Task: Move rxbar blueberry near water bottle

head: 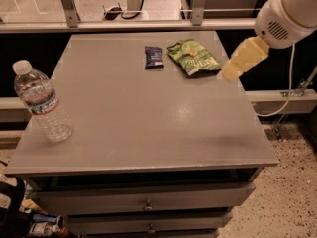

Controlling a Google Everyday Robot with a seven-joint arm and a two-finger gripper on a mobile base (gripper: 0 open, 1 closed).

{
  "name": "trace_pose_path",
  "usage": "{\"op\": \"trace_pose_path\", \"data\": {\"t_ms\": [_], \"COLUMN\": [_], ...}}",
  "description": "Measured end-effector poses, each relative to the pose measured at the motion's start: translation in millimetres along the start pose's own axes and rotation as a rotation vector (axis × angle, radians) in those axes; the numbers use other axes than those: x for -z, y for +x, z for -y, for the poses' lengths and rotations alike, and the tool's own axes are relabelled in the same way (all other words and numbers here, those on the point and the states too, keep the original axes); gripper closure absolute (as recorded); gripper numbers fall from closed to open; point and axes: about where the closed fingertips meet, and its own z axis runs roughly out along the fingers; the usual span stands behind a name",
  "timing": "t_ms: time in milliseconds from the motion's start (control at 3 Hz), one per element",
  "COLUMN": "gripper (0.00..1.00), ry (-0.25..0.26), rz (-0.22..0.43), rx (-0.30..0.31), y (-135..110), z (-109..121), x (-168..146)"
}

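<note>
Small, flat, rectangular rxbar blueberry (154, 57), dark navy wrapper with faint white print, lying near the far edge of the smooth grey tabletop (148, 128), about midway along it. Just beside it to the right, a crinkled green chip bag (193, 58). Past the bag, by the right edge toward the far right corner, the pale yellow tapered gripper (228, 74), apart from the bar; no telling whether wide or narrow. Clear ribbed water bottle (42, 103), white cap, upright at the left edge.

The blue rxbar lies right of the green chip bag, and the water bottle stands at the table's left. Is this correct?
No: the camera view shows the rxbar blueberry left of the green chip bag. The water bottle is as stated; the pincer hangs by the table's right edge.
</note>
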Motion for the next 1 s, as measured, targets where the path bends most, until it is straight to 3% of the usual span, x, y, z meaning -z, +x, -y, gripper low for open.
{"op": "trace_pose_path", "data": {"t_ms": [333,667,1000], "gripper": [0.0,0.0,0.0], "ry": [0.08,0.093,0.094], "rz": [0.128,0.217,0.235], "rx": [-0.163,-0.253,-0.291], "y": [-51,-102,-110], "z": [10,14,14], "x": [-34,-54,-55]}}
